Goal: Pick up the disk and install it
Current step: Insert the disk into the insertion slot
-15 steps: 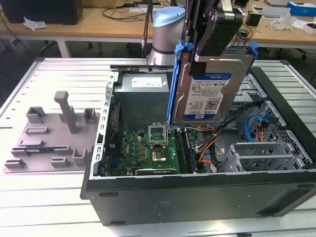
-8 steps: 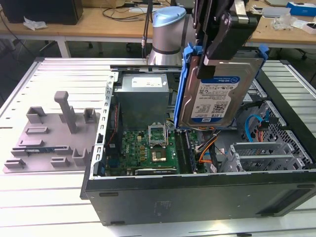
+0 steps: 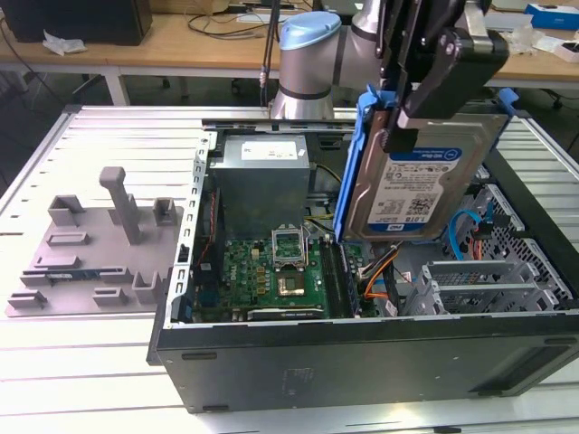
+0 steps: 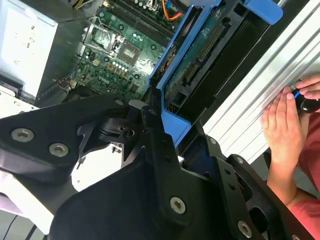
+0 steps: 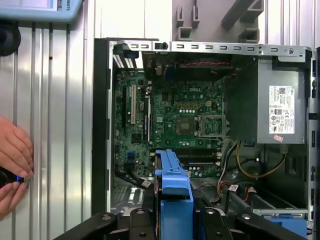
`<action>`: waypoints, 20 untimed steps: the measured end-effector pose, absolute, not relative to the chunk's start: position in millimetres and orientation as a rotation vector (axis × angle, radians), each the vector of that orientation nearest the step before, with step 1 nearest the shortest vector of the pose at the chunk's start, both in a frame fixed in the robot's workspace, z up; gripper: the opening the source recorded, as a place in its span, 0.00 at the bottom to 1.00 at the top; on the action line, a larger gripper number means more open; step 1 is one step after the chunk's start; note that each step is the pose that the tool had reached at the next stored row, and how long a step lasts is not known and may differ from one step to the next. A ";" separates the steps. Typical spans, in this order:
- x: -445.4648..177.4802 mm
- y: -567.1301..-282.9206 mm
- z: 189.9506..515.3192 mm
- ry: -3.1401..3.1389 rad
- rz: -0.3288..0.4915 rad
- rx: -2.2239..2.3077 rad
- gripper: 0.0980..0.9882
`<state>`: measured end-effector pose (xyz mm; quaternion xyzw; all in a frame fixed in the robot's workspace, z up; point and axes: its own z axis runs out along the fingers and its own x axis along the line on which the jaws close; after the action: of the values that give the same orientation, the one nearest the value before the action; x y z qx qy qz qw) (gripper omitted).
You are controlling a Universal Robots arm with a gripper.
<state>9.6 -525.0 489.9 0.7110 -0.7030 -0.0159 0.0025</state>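
Disk (image 3: 421, 181) in gripper (image 3: 403, 127) above open case (image 3: 362, 348)

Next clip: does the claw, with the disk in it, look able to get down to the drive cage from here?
Probably yes. The claw holds the disk roughly upright above the open case, and the drive cage lies uncovered; only the blue cable beside it might crowd the way.

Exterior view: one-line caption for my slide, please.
Black gripper holding the flat silver disk in blue plastic rails on edge above the open black metal computer case.
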 end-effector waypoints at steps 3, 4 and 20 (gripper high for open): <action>14.5 -527.7 489.8 -2.206 -0.050 2.229 0.30; 16.6 -528.9 489.9 -2.206 -0.050 2.229 0.30; 57.5 -539.2 489.8 -2.209 -0.050 2.226 0.30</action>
<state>57.5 -539.2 489.8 0.7098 -0.7042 -0.0159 0.0024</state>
